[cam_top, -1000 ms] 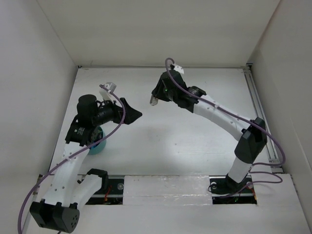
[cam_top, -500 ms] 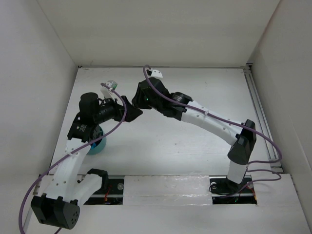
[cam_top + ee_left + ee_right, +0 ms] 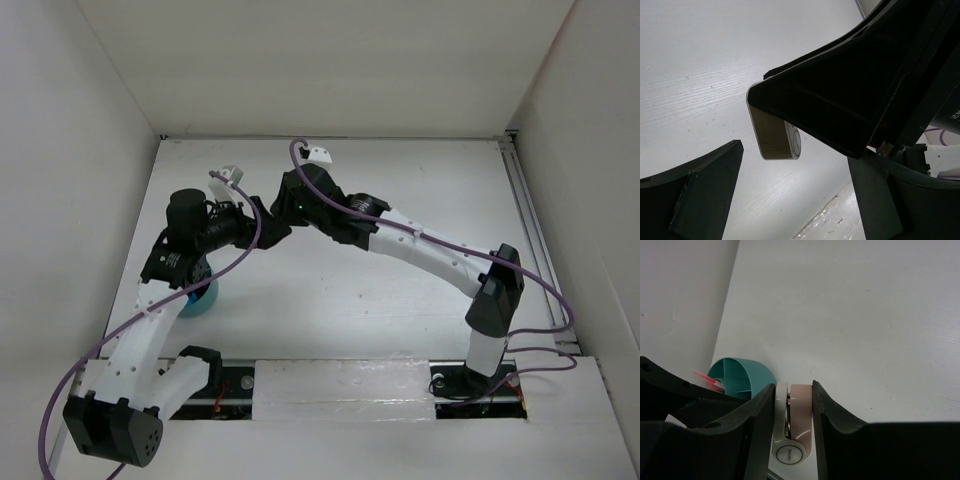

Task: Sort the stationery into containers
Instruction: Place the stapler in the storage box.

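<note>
The right gripper [image 3: 793,391] clamps its two black fingers on one pinkish-beige eraser [image 3: 800,415], a smooth rounded block in a white shell; just beyond it stands one round teal cup [image 3: 747,375], plastic, ribbed into compartments, with something thin and pink-red inside; in front of the cup, the left gripper [image 3: 799,172] has its fingers wide apart on either side of the eraser.

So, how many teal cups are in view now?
1. The teal cup stands at the left side of the table, partly covered by the left arm; the right wrist view shows it too. Another could be hidden beneath either arm.
</note>
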`<action>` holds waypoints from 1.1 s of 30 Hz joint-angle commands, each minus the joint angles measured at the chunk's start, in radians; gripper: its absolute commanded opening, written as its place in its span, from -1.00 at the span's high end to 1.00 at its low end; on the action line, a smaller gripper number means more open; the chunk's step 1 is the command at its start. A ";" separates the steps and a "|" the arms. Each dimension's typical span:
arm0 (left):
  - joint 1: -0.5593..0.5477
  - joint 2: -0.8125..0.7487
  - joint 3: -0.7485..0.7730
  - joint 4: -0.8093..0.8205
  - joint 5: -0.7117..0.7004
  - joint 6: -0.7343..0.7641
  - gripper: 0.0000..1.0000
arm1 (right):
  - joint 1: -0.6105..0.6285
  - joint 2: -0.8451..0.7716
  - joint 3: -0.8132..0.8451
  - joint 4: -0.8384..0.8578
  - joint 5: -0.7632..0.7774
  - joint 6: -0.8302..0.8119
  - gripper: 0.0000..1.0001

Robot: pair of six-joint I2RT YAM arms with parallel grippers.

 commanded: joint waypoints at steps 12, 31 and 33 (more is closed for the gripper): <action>0.010 -0.012 0.011 0.028 -0.061 0.032 -0.56 | 0.076 -0.106 -0.003 0.110 -0.083 -0.011 1.00; 0.010 -0.141 -0.025 0.079 0.037 0.051 -1.00 | 0.041 -0.071 0.113 -0.121 0.165 0.095 1.00; 0.010 -0.141 -0.025 0.079 0.037 0.051 -1.00 | 0.041 -0.071 0.113 -0.121 0.165 0.095 1.00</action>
